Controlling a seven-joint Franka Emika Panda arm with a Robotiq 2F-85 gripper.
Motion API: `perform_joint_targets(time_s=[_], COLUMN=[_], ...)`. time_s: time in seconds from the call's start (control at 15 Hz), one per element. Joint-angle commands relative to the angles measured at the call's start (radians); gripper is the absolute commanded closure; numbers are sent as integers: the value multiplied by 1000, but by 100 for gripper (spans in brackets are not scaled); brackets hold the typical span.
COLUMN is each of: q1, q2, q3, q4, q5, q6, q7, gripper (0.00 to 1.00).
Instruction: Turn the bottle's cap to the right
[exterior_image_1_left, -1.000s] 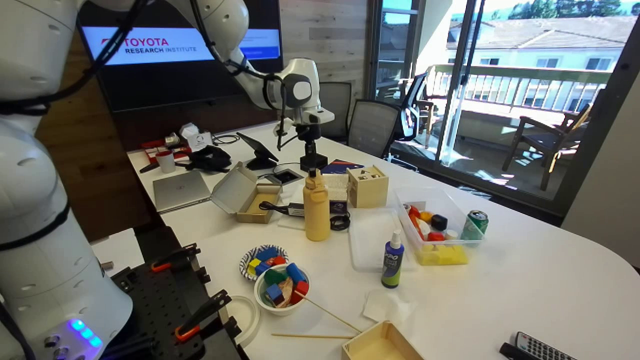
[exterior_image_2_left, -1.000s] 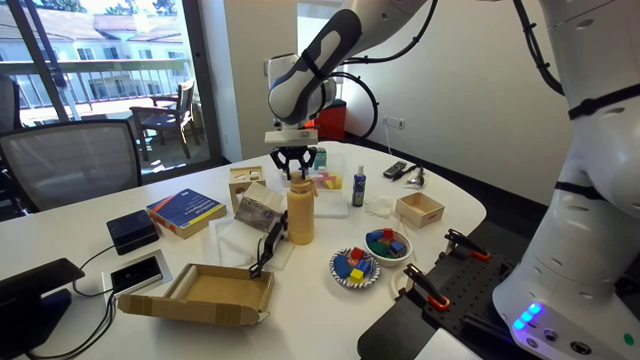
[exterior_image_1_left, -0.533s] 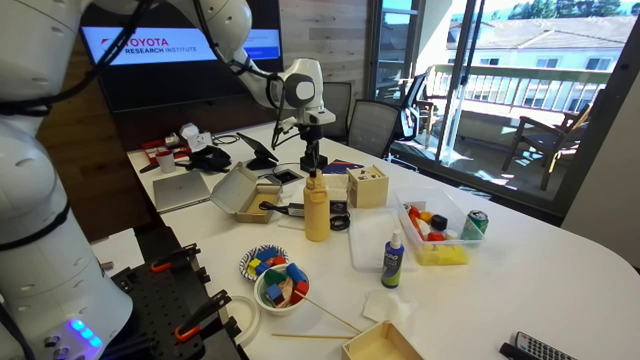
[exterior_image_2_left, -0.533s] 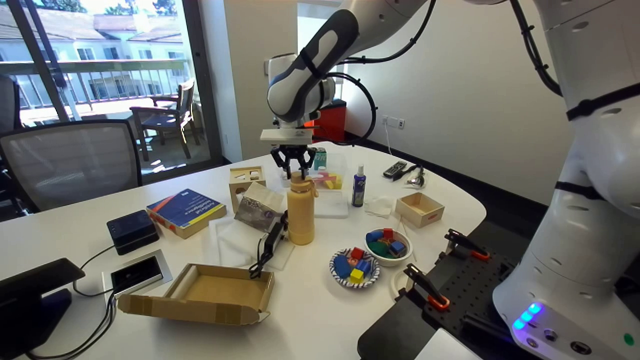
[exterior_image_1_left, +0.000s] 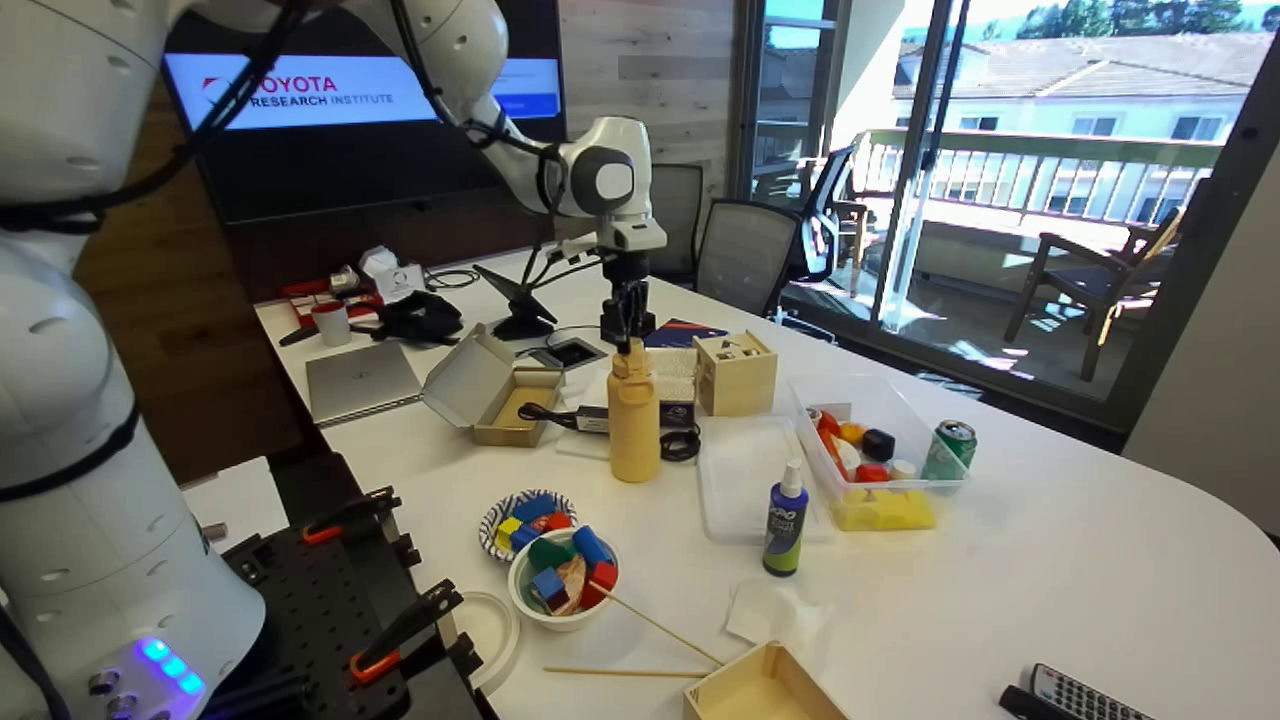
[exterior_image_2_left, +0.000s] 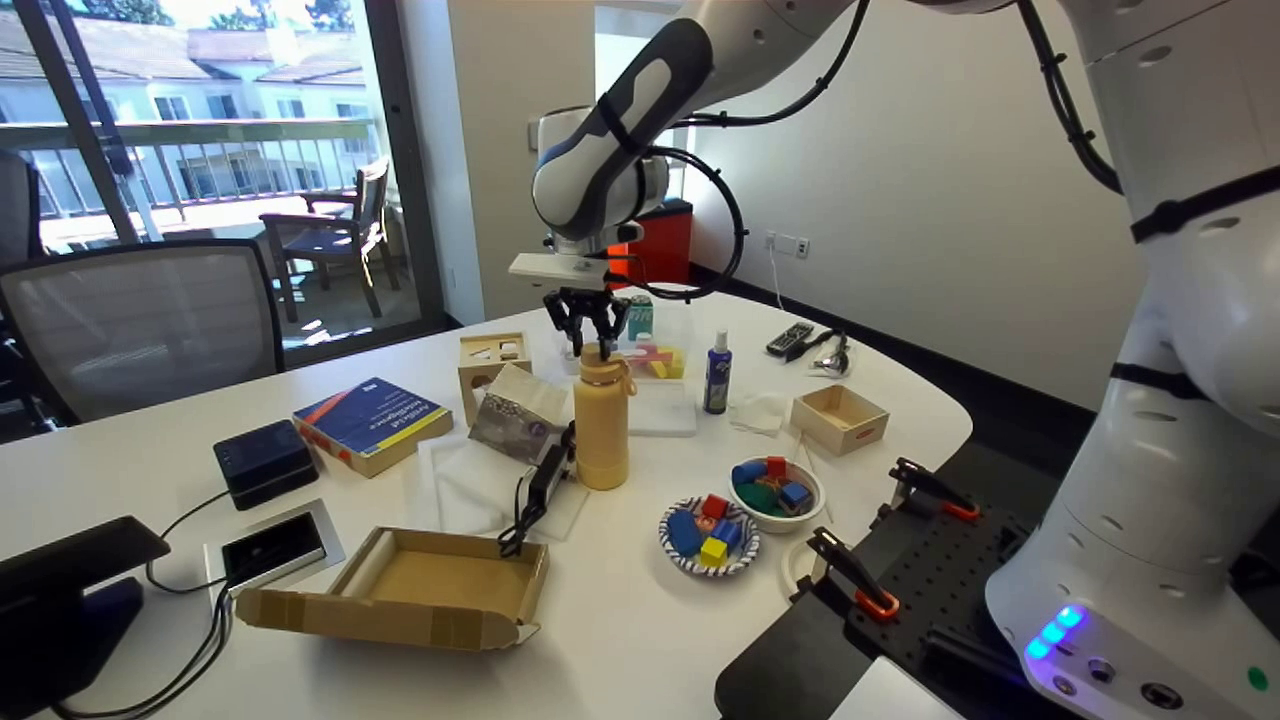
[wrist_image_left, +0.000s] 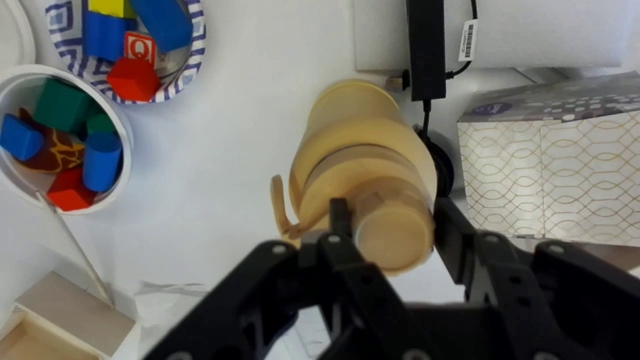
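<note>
The tall yellow-orange bottle (exterior_image_1_left: 634, 430) stands upright on the table and shows in both exterior views (exterior_image_2_left: 602, 440). In the wrist view the bottle (wrist_image_left: 350, 132) is seen from above, with its carry loop at the left. The round cap (wrist_image_left: 392, 237), of the same yellowish colour, tops it. My gripper (exterior_image_2_left: 591, 352) points straight down over the bottle. Its two black fingertips (wrist_image_left: 390, 215) lie on opposite sides of the cap, close against it, and look shut on it. The finger contact is partly hidden and blurred.
A black power adapter (wrist_image_left: 426, 50) and an open patterned box (wrist_image_left: 550, 175) lie close beside the bottle. Bowls of blocks (exterior_image_2_left: 777, 495) stand nearby. A blue spray bottle (exterior_image_1_left: 786, 525), a clear bin (exterior_image_1_left: 870, 450) and a wooden box (exterior_image_1_left: 737, 375) are also on the table.
The wrist and gripper have turned about the upright axis while the fingertips stay at the cap. The bottle stays upright in place. Whether the cap itself has turned cannot be told.
</note>
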Motion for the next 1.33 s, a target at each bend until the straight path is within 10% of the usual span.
perform_joint_targets(time_s=[0.0,1.27], q1=[-5,10], q2=[56,91], q3=[-4,-7], q4=[29,41], q5=[9,-31], q6=[-8,-6], q7=[125,566], gripper=[80,80])
